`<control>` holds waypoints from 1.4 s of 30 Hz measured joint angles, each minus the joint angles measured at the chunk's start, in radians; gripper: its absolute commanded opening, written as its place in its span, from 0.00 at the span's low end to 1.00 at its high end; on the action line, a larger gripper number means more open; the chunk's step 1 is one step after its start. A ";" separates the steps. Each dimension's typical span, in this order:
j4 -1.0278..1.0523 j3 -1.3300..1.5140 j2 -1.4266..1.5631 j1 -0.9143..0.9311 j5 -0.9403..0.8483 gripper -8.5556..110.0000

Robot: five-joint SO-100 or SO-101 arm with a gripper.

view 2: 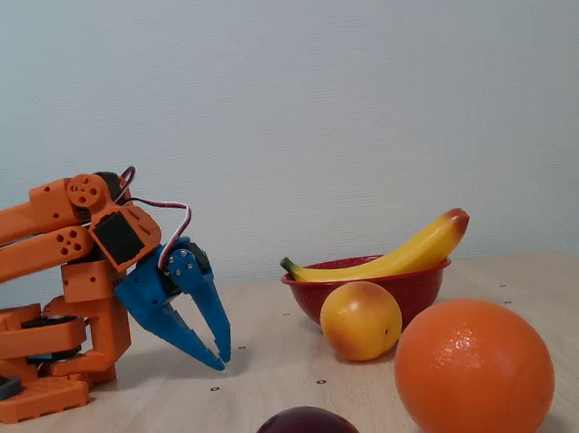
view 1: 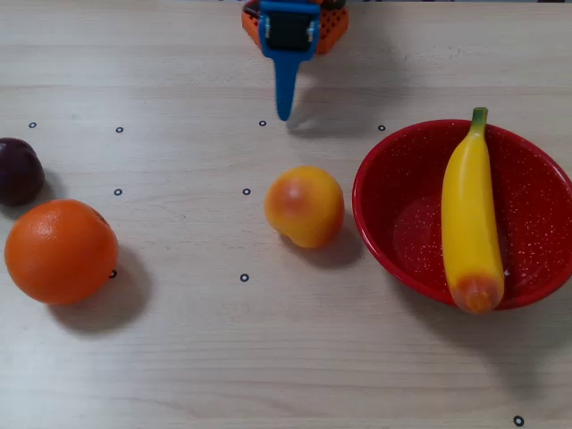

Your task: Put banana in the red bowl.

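Observation:
The yellow banana (view 1: pixel 469 214) lies across the red speckled bowl (view 1: pixel 536 206) at the right of the overhead view. Its green stem rests at the far rim and its orange-red end sticks out over the near rim. In the fixed view the banana (view 2: pixel 393 260) rests tilted on the bowl (view 2: pixel 375 288). My blue gripper (view 1: pixel 284 112) is at the top centre of the overhead view, well left of the bowl. In the fixed view the gripper (view 2: pixel 223 360) points down, tips just above the table, jaws together and empty.
A round yellow-orange peach-like fruit (view 1: pixel 305 206) sits just left of the bowl. A large orange (view 1: pixel 61 251) and a dark plum (view 1: pixel 18 172) sit at the left edge. The orange arm base (view 2: pixel 38 337) stands at the back of the table.

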 measured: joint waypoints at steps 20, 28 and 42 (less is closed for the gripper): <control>0.000 0.000 0.000 -0.023 -0.025 0.07; 0.000 0.000 0.000 -0.023 -0.025 0.07; 0.000 0.000 0.000 -0.023 -0.025 0.07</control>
